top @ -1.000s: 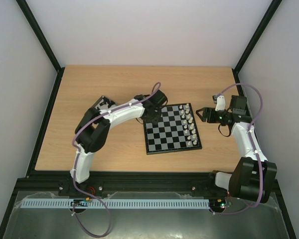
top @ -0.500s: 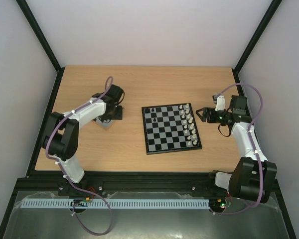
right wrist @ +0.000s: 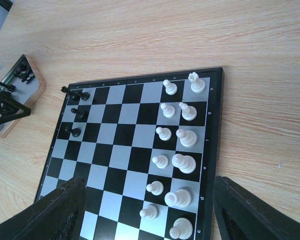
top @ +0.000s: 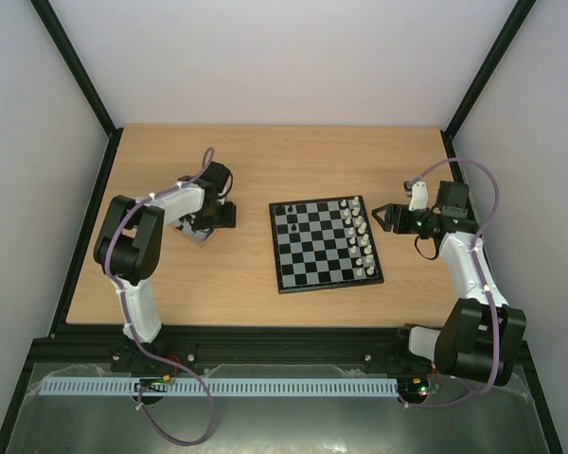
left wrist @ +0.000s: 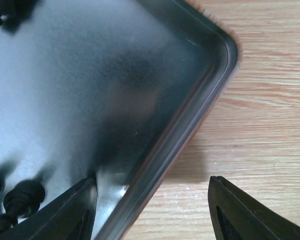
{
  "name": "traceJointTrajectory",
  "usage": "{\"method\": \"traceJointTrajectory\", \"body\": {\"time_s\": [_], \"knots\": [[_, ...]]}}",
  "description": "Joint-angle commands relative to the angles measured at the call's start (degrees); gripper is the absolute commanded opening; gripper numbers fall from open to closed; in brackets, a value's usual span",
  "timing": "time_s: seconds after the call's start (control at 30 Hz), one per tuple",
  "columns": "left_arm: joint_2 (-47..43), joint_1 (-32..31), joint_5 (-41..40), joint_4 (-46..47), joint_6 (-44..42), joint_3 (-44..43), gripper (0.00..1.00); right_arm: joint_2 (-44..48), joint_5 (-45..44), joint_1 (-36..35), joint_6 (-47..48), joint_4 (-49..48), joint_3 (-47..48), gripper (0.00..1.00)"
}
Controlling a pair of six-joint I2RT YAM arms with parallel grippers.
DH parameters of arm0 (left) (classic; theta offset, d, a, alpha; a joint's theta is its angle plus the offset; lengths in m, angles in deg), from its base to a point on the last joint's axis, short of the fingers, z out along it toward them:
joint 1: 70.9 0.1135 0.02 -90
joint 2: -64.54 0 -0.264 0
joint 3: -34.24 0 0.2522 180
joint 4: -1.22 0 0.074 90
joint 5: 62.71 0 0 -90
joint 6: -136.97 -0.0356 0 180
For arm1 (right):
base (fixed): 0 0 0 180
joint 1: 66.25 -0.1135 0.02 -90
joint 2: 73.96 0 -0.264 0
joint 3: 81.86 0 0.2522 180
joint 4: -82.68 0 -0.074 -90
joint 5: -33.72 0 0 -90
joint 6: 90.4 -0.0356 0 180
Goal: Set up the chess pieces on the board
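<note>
Left jaws spread, empty, over rim of shiny grey metal tray (left wrist: 210, 84); right jaws wide, empty, beside black-and-grey checkered chessboard (right wrist: 134, 136).

Bright, even overhead light; soft shadows on the desk (top: 265, 161). Board (right wrist: 135, 131) sharp; tray (left wrist: 180, 135) close-up blurred, with dull glare.

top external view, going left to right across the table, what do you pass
left gripper → black pieces → white pieces → right gripper
</note>
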Motion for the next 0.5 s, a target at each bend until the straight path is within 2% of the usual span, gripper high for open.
{"method": "traceJointTrajectory", "body": {"time_s": [0.0,0.1,0.47], "knots": [[2.0,0.5,4.8,0.4,-2.4,-1.2,0.62,0.0,1.9,-0.3,0.6,2.0,1.3,0.71],[0.6,-1.4,6.2,0.6,-3.1,0.7,0.62,0.2,1.8,-0.2,0.7,2.0,1.3,0.71],[-2.4,-15.3,2.2,-2.3,-1.5,8.6,0.60,0.3,1.5,-0.2,0.5,2.0,1.4,0.71]]}}
